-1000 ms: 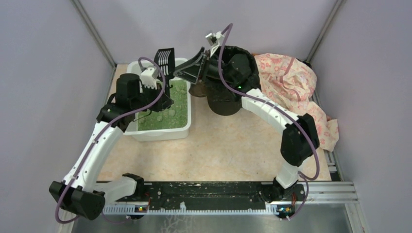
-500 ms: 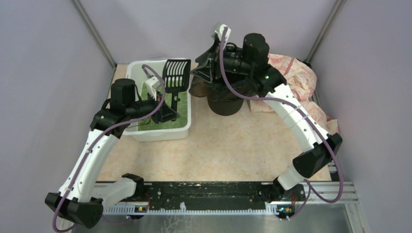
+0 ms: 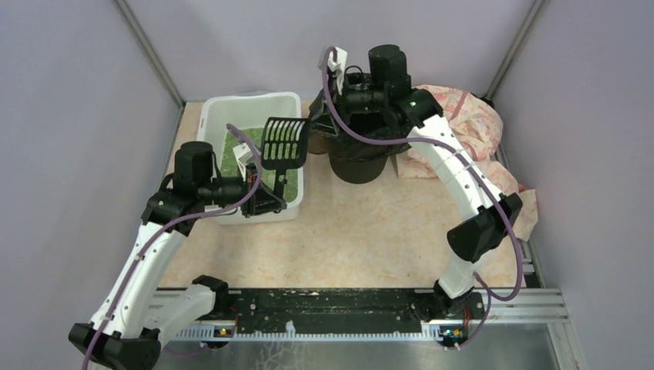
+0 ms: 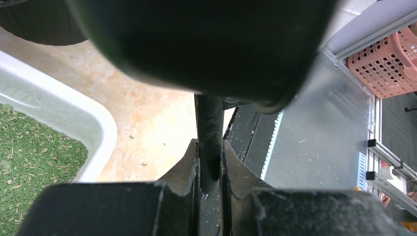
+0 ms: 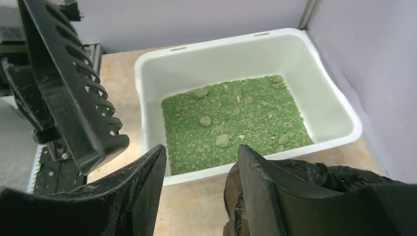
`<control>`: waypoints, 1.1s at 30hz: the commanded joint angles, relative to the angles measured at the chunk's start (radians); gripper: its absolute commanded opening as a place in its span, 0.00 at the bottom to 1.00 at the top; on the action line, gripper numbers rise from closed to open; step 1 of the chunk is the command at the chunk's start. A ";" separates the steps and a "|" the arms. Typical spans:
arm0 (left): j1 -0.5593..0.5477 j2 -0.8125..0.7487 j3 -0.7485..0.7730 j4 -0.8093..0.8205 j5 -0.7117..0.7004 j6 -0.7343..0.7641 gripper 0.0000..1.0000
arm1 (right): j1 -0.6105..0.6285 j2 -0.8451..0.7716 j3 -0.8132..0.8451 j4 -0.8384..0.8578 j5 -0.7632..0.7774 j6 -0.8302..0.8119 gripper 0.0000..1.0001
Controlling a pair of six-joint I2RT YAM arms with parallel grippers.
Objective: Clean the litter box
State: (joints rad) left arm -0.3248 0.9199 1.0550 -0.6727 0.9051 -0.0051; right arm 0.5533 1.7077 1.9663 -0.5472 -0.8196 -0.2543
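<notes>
The left gripper [image 4: 210,164] is clenched on the scoop [image 3: 282,140] handle, its head held up over the right rim of the litter box [image 3: 231,104], upper left of the top view, probably to tip into the bin [image 3: 355,166]. The right gripper [image 5: 201,162], jaws apart and empty, hovers at the bin's edge.

Pale lilac walls [image 3: 69,116] box in a beige marbled counter [image 3: 362,239]; a pink floral cloth [image 3: 470,116] slumps in the far right corner, and a pink slotted basket [image 4: 388,64] sits beyond the edge.
</notes>
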 commanded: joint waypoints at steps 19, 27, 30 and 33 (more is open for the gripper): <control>-0.004 0.014 -0.044 0.035 -0.005 0.039 0.00 | -0.127 -0.199 -0.041 0.009 -0.228 -0.069 0.56; -0.004 0.043 -0.082 0.077 -0.003 0.032 0.00 | -0.118 -0.145 0.051 -0.045 -0.307 -0.070 0.56; -0.004 0.073 -0.096 0.098 0.026 0.027 0.00 | -0.111 -0.148 0.056 -0.061 -0.319 -0.080 0.56; -0.006 0.094 -0.100 0.116 0.051 0.019 0.00 | -0.102 -0.146 0.052 -0.061 -0.329 -0.082 0.56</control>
State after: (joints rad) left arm -0.3256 0.9962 0.9642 -0.6147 0.8997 0.0021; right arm 0.4366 1.5631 1.9717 -0.6197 -1.1004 -0.3141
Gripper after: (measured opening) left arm 0.159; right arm 0.563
